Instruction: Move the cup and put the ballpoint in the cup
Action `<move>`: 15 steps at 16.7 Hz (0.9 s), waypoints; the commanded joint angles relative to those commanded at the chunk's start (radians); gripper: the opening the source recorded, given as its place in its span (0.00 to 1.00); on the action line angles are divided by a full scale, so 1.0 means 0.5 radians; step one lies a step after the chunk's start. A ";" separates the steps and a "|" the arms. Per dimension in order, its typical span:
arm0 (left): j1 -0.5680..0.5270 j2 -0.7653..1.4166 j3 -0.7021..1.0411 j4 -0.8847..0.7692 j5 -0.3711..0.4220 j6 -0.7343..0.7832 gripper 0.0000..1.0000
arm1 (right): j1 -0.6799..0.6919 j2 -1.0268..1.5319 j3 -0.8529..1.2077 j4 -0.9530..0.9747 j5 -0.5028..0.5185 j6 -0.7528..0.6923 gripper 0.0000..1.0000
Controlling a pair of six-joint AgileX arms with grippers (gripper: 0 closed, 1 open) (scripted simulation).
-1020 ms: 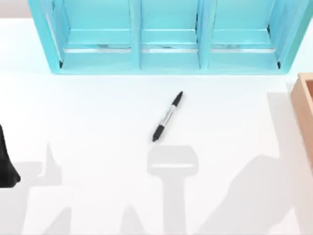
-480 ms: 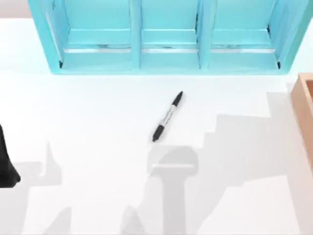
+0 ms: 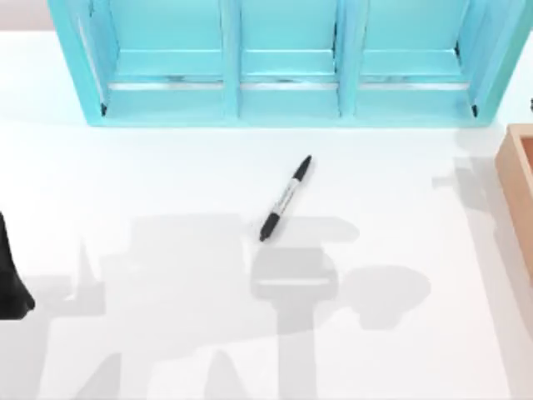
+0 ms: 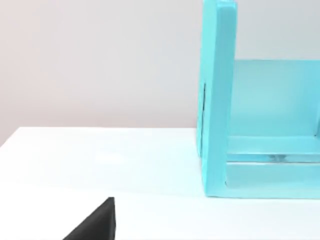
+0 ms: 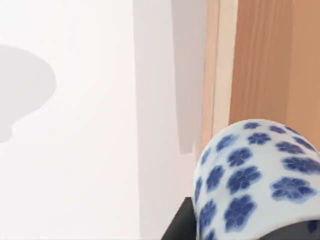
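Observation:
The ballpoint [image 3: 286, 198], black at both ends with a pale barrel, lies at a slant on the white table near its middle. The cup [image 5: 255, 180], white with blue flowers, is close up in the right wrist view. My right gripper [image 5: 235, 232] is shut on it, with a dark finger [image 5: 177, 225] showing beside it. The cup hangs above the table, next to the wooden box's edge [image 5: 220, 75]. A round shadow [image 3: 391, 296] falls on the table to the right of the ballpoint. My left arm [image 3: 8, 279] is parked at the table's left edge, and part of its gripper [image 4: 95, 225] shows dark.
A turquoise shelf unit [image 3: 283, 67] with three bays runs along the back of the table, and its side wall [image 4: 217, 100] stands near the left arm. A wooden box [image 3: 520, 187] sits at the right edge.
The arm shadows on the table have shifted left, and a rounded shadow now lies to the right of the ballpoint. The ballpoint and the left arm have not moved.

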 joint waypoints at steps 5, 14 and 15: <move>0.000 0.000 0.000 0.000 0.000 0.000 1.00 | -0.004 0.015 -0.002 0.007 -0.004 0.008 0.00; 0.000 0.000 0.000 0.000 0.000 0.000 1.00 | 0.493 0.704 0.347 0.341 0.005 0.513 0.00; 0.000 0.000 0.000 0.000 0.000 0.000 1.00 | 0.541 0.757 0.376 0.375 0.006 0.558 0.00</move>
